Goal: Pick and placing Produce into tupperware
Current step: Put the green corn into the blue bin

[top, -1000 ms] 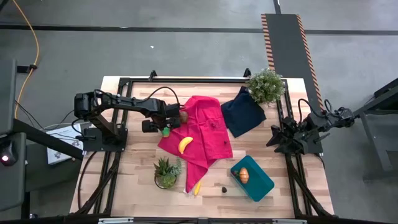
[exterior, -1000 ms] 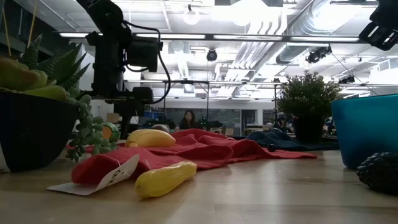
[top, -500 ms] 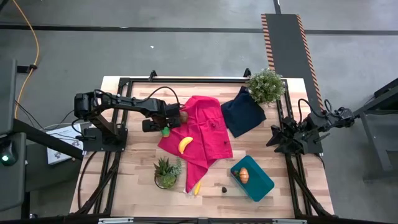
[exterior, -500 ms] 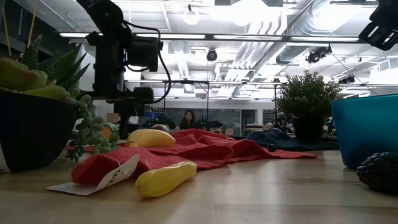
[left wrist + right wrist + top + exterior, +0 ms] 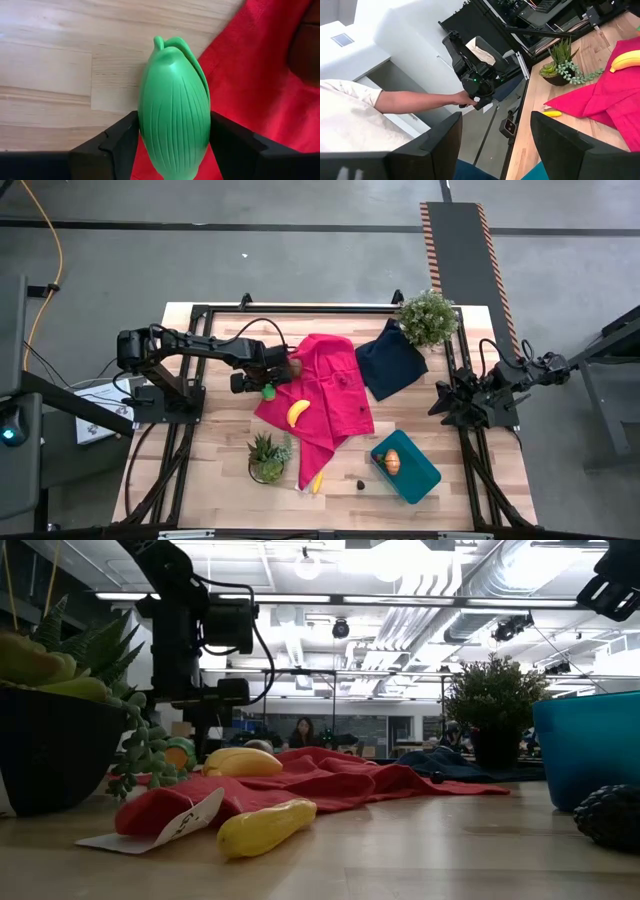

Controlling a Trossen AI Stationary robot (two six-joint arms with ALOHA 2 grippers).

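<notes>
My left gripper [image 5: 174, 150] is shut on the green ribbed piece [image 5: 174, 120], over the left edge of the red cloth [image 5: 320, 395]; the high view shows the gripper [image 5: 266, 388] there too. A brown piece [image 5: 297, 366] lies on the cloth just beyond it. One yellow banana [image 5: 297, 412] lies on the cloth, and a small yellow squash-like piece [image 5: 317, 481] at the cloth's near end. The orange piece [image 5: 392, 462] lies inside the teal tub [image 5: 418, 480]. My right gripper [image 5: 445, 402] waits open at the table's right edge. My left gripper pinches the green piece between its two fingers [image 5: 117, 145], one on each flank of its wide body [image 5: 146, 135]. The fingers come down from above and grip across the piece, whose pointed tip [image 5: 159, 42] faces away from the wrist. Whether it is clear of the cloth, I cannot tell.
A succulent pot [image 5: 267, 458] stands near the table's near-left, and a bushy potted plant [image 5: 427, 318] at the far right corner. A navy cloth [image 5: 390, 360] lies beside the red one. A small dark lump [image 5: 360, 480] sits left of the tub. A person's arm [image 5: 415, 100] shows beyond the table.
</notes>
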